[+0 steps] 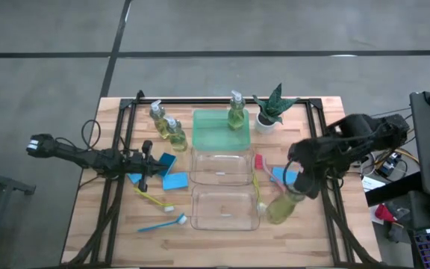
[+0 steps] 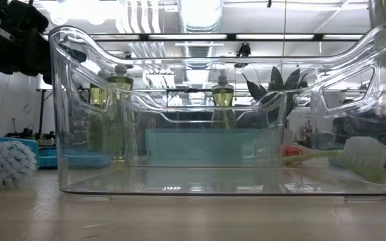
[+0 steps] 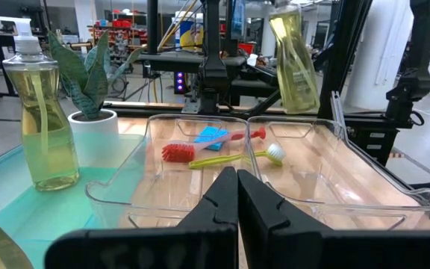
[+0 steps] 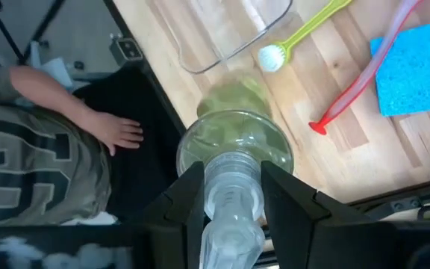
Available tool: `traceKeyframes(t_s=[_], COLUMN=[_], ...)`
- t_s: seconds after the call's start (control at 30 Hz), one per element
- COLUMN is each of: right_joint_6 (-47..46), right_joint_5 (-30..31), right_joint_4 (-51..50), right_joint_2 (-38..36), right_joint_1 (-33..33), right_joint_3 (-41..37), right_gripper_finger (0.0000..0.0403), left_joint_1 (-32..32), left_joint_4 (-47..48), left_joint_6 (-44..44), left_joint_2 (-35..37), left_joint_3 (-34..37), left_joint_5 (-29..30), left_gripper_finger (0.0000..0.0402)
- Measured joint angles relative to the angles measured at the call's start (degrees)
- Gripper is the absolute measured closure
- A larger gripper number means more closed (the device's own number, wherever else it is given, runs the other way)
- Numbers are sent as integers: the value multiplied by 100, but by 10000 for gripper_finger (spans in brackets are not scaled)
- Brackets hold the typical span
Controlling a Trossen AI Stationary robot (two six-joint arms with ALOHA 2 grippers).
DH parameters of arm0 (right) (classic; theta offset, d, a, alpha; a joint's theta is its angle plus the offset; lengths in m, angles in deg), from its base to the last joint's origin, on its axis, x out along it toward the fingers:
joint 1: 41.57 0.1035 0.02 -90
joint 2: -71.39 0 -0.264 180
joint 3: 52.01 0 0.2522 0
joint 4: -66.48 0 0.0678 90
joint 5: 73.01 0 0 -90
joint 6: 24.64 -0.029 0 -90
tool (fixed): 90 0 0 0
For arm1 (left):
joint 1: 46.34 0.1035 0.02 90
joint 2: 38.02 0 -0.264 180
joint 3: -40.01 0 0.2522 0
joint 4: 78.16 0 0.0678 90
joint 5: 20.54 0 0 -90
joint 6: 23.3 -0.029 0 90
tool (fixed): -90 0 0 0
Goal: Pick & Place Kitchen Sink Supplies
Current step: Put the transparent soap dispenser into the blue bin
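My right gripper (image 1: pixel 302 183) is over the table's right side, right of the near clear bin, shut on a pump bottle (image 1: pixel 281 206) of yellow-green liquid. Two more bottles (image 1: pixel 166 123) stand at the far left. A third (image 1: pixel 236 112) stands on the green tray. My left gripper (image 1: pixel 146 163) is shut with nothing between its fingers (image 3: pixel 237 196), beside three blue sponges (image 1: pixel 172 172). Another sponge (image 1: pixel 282 175) lies at the right with a red brush (image 1: pixel 260 161) and a yellow brush (image 1: pixel 258 193). A yellow brush (image 1: pixel 154 197) and a blue brush (image 1: pixel 163 223) lie near left. My right gripper pinches the bottle by its clear neck (image 4: pixel 232 175), just above the shoulder, one finger (image 4: pixel 189 198) on each side. The fingers come from above, pointing down. The bottle (image 3: pixel 293 56) hangs below them, tilted and lifted clear of the table.
Two clear bins (image 1: pixel 221 166) (image 1: pixel 225 211) sit mid-table, in front of the green tray (image 1: pixel 219 131). A potted plant (image 1: pixel 271 112) stands at the far right. A person's hand (image 4: pixel 114 131) shows beyond the table's near edge. The near bin (image 2: pixel 220 134) fills the low view.
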Motion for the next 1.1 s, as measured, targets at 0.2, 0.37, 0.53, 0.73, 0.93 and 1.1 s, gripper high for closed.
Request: traceKeyframes(t_s=[0.2, 0.37, 0.53, 0.73, 0.93, 1.1], right_joint_6=[160, 307, 599, 827, 1196, 1489], right_joint_5=[-17, -13, -20, -47, 75, 83], right_joint_4=[6, 9, 18, 63, 30, 28], right_joint_2=[-176, -183, -16, 303, 839, 1176], right_joint_1=[-282, -468, -530, -514, -232, -189], right_joint_3=[0, 0, -15, -48, -291, -284], right_gripper_finger=[294, 295, 298, 329, 389, 391], left_joint_1=[0, 1, 0, 0, 1, 0], left_joint_4=[-1, 0, 0, 1, 3, 3], left_joint_6=[-2, -1, -2, 0, 0, -1], left_joint_2=[0, 0, -1, 1, -1, 1], left_joint_3=[0, 0, 0, 0, 0, 0], left_joint_5=[1, 1, 2, 0, 1, 0], left_gripper_finger=[401, 401, 401, 401, 401, 401])
